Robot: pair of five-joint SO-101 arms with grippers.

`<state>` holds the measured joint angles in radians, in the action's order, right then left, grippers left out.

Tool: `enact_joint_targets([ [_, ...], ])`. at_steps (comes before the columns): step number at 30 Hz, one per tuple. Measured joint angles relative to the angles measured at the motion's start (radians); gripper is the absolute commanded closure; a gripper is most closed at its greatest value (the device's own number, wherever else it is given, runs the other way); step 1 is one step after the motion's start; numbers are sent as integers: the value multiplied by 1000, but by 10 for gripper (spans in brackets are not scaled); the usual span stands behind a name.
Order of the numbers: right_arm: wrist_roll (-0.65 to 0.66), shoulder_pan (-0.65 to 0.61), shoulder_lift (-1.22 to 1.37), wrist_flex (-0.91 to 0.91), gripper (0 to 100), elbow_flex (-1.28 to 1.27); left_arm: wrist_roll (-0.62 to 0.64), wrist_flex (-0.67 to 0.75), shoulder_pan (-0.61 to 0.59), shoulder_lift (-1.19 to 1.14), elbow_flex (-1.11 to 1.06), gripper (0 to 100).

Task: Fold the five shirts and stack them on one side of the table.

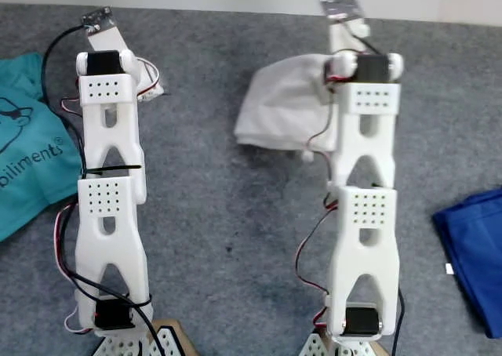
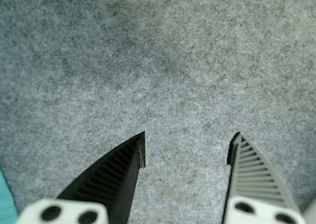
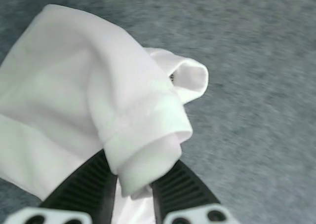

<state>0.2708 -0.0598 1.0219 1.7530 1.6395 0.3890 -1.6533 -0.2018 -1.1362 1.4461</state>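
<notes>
- You see a plain white shirt [image 3: 84, 81] with no print in the right gripper [image 3: 134, 179], whose ribbed fingers [image 3: 84, 182] are both black.
- Your left gripper [image 2: 189, 137] has one black ribbed finger and one pale grey one.
- The teal shirt [image 1: 27, 144] carries dark lettering and a dark line drawing.
- The blue shirt [image 1: 474, 254] is a plain deep blue.
- The table [image 1: 227, 215] is mottled grey.
- Your left arm [image 1: 110, 191] and right arm [image 1: 365, 215] are white with black motors and red, black and white wires.
</notes>
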Motion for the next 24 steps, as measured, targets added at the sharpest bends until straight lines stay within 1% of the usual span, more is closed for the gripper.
enact_joint_targets([
  [6, 0, 137, -95, 0, 991, 0, 0, 2, 0, -23, -5, 718],
  [16, 0, 356, -109, 0, 991, 0, 0, 32, 38, -57, -5, 719],
  [19, 0, 405, -132, 0, 991, -12, -28, 32, 40, -57, -5, 719],
  [21, 0, 425, -206, 0, 991, -109, -40, 32, 44, -57, -5, 719],
  [24, 0, 453, -353, 0, 991, -333, -41, 32, 52, -57, -5, 719],
])
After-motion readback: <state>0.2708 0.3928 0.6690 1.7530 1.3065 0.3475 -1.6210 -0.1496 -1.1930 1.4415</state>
